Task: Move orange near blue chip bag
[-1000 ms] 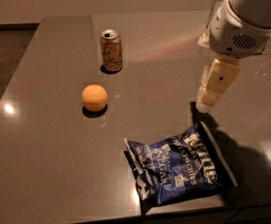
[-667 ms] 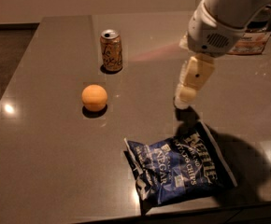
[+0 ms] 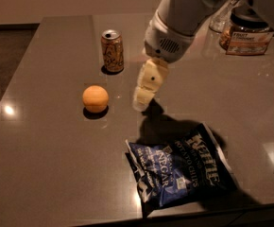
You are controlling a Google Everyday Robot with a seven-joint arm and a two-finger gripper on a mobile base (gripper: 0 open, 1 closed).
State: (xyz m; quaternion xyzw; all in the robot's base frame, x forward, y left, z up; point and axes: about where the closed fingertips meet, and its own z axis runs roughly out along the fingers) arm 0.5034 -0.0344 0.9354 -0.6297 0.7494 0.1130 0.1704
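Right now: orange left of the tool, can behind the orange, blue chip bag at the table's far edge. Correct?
No. The camera view shows the blue chip bag at the near edge of the table, in front of the tool, not the far edge. The rest holds: orange left of the tool, can behind the orange.

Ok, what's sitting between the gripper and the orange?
Nothing: the camera view shows only bare tabletop between the gripper, hanging above mid-table, and the orange. The drink can stands behind that line.
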